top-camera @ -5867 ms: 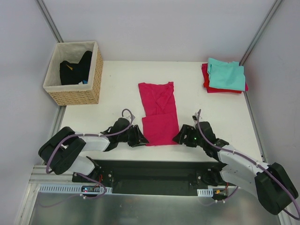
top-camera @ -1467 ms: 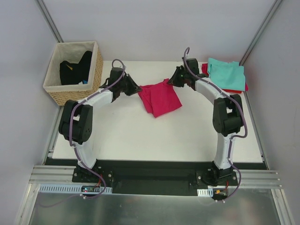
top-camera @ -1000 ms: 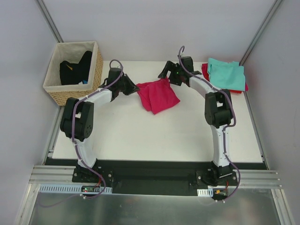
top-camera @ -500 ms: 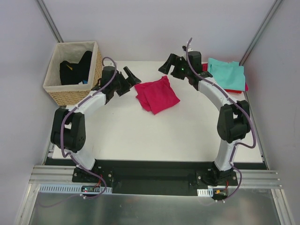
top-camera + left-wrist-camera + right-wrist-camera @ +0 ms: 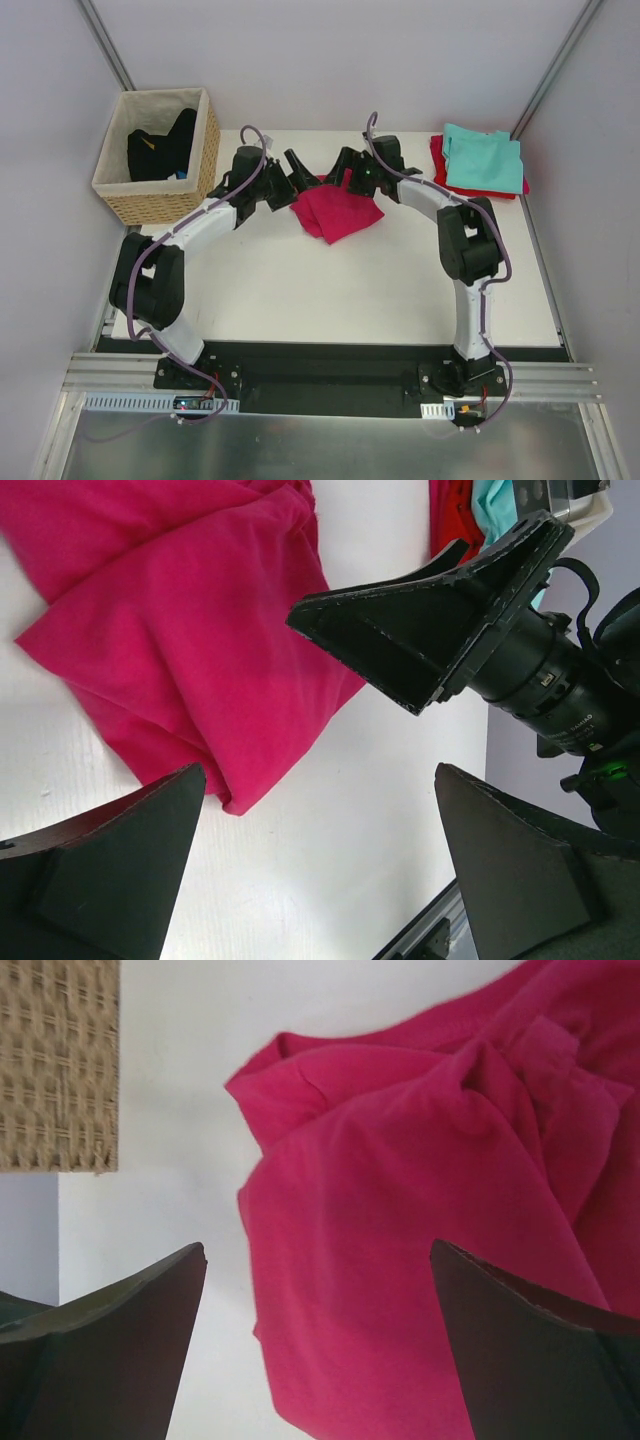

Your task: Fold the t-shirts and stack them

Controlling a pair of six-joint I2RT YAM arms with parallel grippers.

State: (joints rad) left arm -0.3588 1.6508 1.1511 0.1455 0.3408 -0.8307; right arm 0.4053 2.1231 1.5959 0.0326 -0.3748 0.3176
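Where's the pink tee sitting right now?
In the top view, the magenta tee lies folded at the far centre of the table, right by the open left gripper and right gripper, between the wicker basket and the teal tee.

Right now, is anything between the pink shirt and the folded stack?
Only the right arm lies across that path; nothing else sits between the magenta t-shirt and the teal-topped stack.

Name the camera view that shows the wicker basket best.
Top external: the whole basket shows, open top and front wall, with dark clothes inside. The right wrist view catches only a patch of its weave; the left wrist view shows none of it.
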